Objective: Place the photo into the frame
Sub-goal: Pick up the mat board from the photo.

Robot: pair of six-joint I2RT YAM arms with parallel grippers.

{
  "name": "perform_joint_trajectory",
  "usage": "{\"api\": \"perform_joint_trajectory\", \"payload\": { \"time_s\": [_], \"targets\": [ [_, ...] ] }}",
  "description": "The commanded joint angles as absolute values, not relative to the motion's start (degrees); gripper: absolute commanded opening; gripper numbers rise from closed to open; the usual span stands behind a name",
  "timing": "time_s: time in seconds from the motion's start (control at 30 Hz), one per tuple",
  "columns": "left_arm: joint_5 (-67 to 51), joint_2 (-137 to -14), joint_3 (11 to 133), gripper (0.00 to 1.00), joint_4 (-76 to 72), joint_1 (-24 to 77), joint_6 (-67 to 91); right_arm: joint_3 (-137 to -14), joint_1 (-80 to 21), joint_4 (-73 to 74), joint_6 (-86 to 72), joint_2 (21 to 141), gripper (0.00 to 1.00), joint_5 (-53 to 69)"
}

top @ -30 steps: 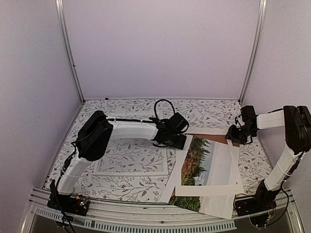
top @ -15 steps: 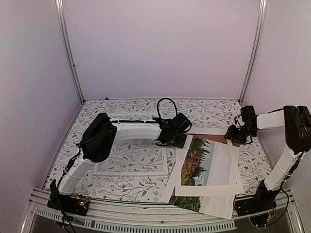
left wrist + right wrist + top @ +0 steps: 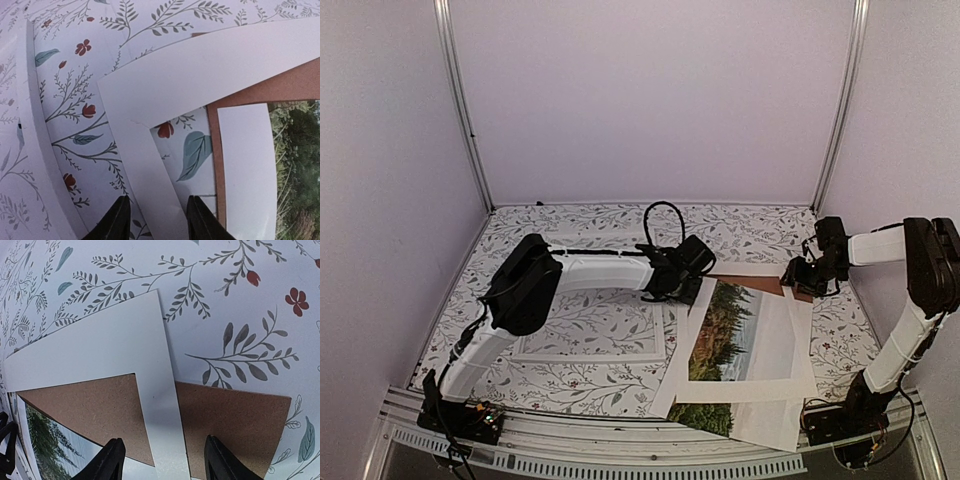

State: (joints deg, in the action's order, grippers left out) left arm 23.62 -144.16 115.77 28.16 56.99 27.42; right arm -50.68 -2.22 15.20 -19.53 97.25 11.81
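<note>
The photo lies right of centre under a loose white mat; its green edge sticks out at the front. The frame, white-bordered with a clear pane, lies flat to the left. My left gripper is low over the mat's far-left corner. In the left wrist view the left gripper is open, astride a strip of the mat, with the photo at the right and the frame's border at the left. My right gripper is open, astride the mat's right strip.
A brown backing board lies under the mat's far end, and shows as the brown board in the right wrist view. The floral tablecloth covers the table. Pale walls with metal posts close in the sides and back.
The left gripper's jaws have come closer together around the mat strip, and the left arm has reached slightly further right. The mat's corner has shifted a little left. The right gripper has barely moved.
</note>
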Motion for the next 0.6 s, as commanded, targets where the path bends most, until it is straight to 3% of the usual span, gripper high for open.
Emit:
{"api": "perform_joint_trajectory", "payload": {
  "time_s": [0.0, 0.23, 0.57],
  "targets": [
    [21.70, -146.98, 113.53, 0.40, 32.92, 56.14, 26.55, -52.28, -2.37, 17.08, -19.60, 96.45, 0.58, 11.09],
    [14.11, -143.57, 109.17, 0.38, 28.21, 54.10, 28.53, -54.62, -2.37, 18.55, -18.90, 96.15, 0.60, 11.05],
    [13.41, -141.31, 107.28, 0.34, 26.63, 53.13, 28.47, -56.94, -2.37, 19.33, -18.63, 96.48, 0.61, 11.58]
  ]
}}
